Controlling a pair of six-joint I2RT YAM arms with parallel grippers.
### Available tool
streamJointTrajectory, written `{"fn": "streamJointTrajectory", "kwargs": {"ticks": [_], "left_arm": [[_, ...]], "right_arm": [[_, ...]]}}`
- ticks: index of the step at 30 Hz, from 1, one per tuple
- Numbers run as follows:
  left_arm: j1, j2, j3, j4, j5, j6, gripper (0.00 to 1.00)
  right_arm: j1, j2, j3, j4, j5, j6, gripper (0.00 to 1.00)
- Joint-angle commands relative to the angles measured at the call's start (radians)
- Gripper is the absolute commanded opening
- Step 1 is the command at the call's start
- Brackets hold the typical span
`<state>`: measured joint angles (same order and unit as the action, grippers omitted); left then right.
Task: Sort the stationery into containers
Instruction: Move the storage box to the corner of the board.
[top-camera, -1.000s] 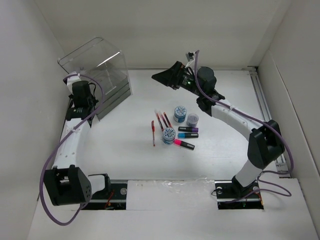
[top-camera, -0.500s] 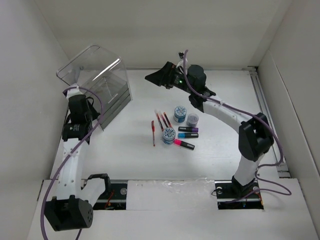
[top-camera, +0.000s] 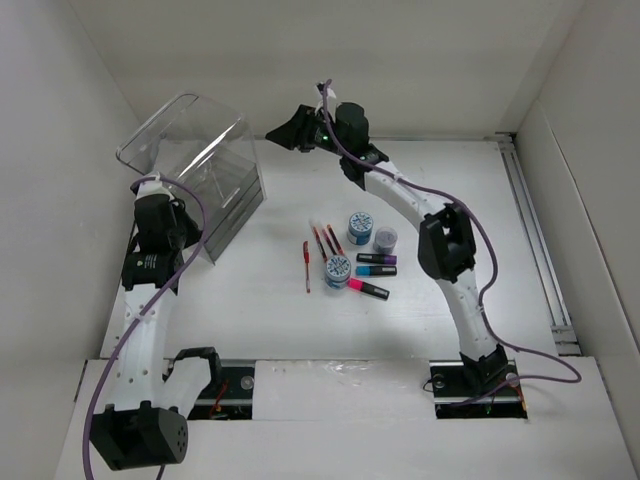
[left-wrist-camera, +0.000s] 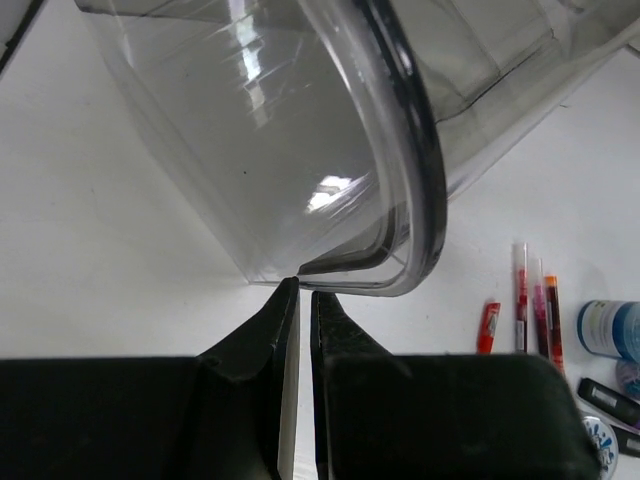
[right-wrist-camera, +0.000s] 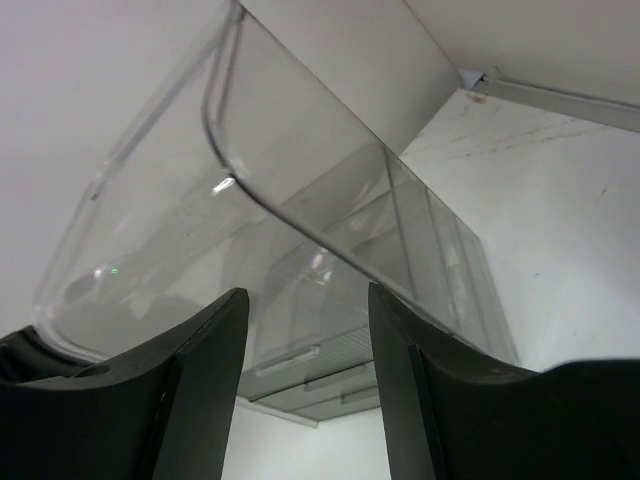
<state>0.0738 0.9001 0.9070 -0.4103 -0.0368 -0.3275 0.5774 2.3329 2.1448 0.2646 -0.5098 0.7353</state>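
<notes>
**Sorting not begun; lid tilted up**

All the stationery lies loose mid-desk (top-camera: 260, 300), at about 4 o'clock from the clear box (top-camera: 215, 185): three tubs (top-camera: 360, 224), three markers (top-camera: 376, 264), four red pens (top-camera: 320, 240). Nothing is visible inside the box. The left tool (left-wrist-camera: 304, 285) looks pinched on the lid (left-wrist-camera: 400, 150) at its lower rim. The right tool (right-wrist-camera: 308, 300) is spread apart and empty, at the box's 2 o'clock. Every item is left to place.

White table (top-camera: 270, 310), plain white walls (top-camera: 420, 60) (evenly lit).

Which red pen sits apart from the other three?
The leftmost red pen, lying alone; the other three pens lie bunched together just right of it.
</notes>
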Motion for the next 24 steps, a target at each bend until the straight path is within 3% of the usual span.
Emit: {"fn": "streamJointTrajectory", "kwargs": {"ticks": [1, 5, 9, 19, 24], "left_arm": [[-0.002, 0.0, 0.001, -0.01, 0.098, -0.033, 0.0], [-0.002, 0.009, 0.01, -0.028, 0.13, -0.042, 0.0], [-0.002, 0.019, 0.02, -0.062, 0.163, -0.042, 0.0], [-0.002, 0.048, 0.038, -0.117, 0.21, -0.042, 0.0], [-0.002, 0.026, 0.05, -0.148, 0.166, -0.042, 0.0]], "right_arm": [[0.01, 0.087, 0.146, -0.033, -0.018, -0.037, 0.57], [0.033, 0.192, 0.289, -0.042, -0.018, -0.047, 0.68], [0.053, 0.27, 0.386, -0.042, -0.03, -0.047, 0.69], [0.062, 0.322, 0.386, 0.077, 0.004, -0.047, 0.53], [0.062, 0.322, 0.386, 0.088, 0.04, -0.056, 0.52]]}}
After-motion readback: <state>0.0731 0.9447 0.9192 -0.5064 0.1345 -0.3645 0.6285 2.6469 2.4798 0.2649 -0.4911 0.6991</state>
